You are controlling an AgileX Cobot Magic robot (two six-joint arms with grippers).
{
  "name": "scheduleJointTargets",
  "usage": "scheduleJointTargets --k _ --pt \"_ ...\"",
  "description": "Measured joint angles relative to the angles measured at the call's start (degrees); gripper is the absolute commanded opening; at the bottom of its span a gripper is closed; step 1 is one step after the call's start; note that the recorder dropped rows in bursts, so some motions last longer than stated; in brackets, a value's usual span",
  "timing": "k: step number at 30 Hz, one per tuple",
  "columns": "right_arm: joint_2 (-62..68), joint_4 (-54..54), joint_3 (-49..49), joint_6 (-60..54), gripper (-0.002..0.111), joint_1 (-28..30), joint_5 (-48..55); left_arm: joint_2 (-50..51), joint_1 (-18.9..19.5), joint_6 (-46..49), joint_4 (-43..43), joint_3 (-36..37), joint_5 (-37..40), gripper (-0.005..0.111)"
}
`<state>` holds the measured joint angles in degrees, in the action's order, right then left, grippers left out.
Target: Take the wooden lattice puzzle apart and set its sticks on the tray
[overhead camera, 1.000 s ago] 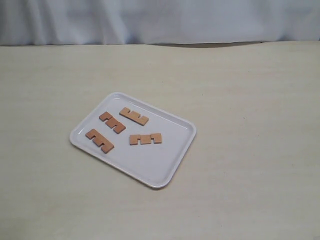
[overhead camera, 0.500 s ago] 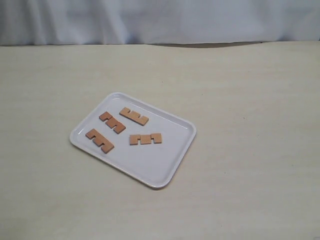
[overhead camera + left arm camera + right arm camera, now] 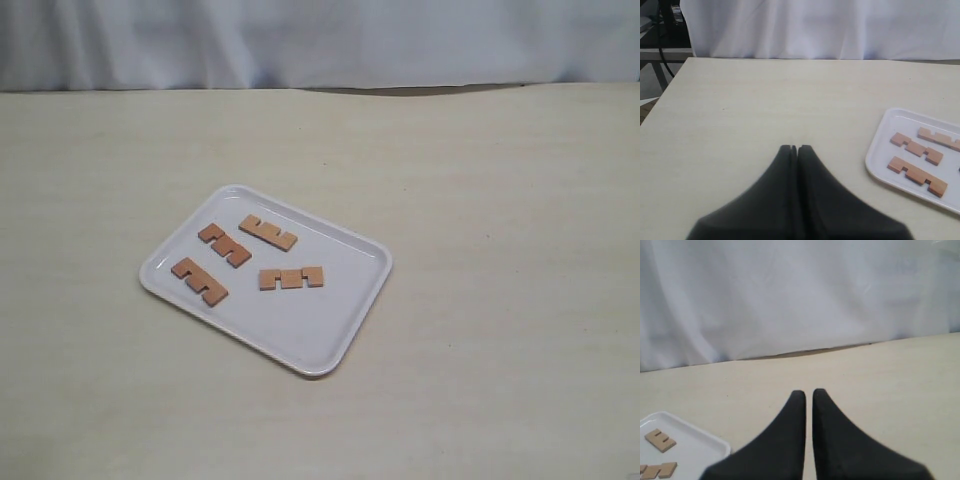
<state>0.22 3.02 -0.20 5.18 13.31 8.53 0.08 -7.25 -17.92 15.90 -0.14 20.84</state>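
The white tray (image 3: 330, 345) lies at the middle of the table in the exterior view. Several reddish-brown notched sticks lie flat and apart on it: one at the far side (image 3: 267, 233), two on the left (image 3: 224, 245) (image 3: 199, 281), one in the middle (image 3: 291, 278). No assembled lattice puzzle shows anywhere. Neither arm appears in the exterior view. My left gripper (image 3: 796, 148) is shut and empty over bare table, with the tray (image 3: 880, 165) off to one side. My right gripper (image 3: 809, 392) is shut with a thin slit between its tips, holding nothing, beside the tray corner (image 3: 695, 445).
A white cloth backdrop (image 3: 320, 40) hangs behind the far table edge. The pale wooden tabletop (image 3: 500, 250) spreads around the tray. A dark frame and cables (image 3: 660, 30) stand beyond the table corner in the left wrist view.
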Motion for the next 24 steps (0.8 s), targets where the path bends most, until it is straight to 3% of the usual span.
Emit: scheduleJointTargets --k 24 --pt "0.0 5.09 0.0 -1.74 0.005 0.0 13.62 0.0 0.0 0.0 0.0 0.0 0.0 0.0"
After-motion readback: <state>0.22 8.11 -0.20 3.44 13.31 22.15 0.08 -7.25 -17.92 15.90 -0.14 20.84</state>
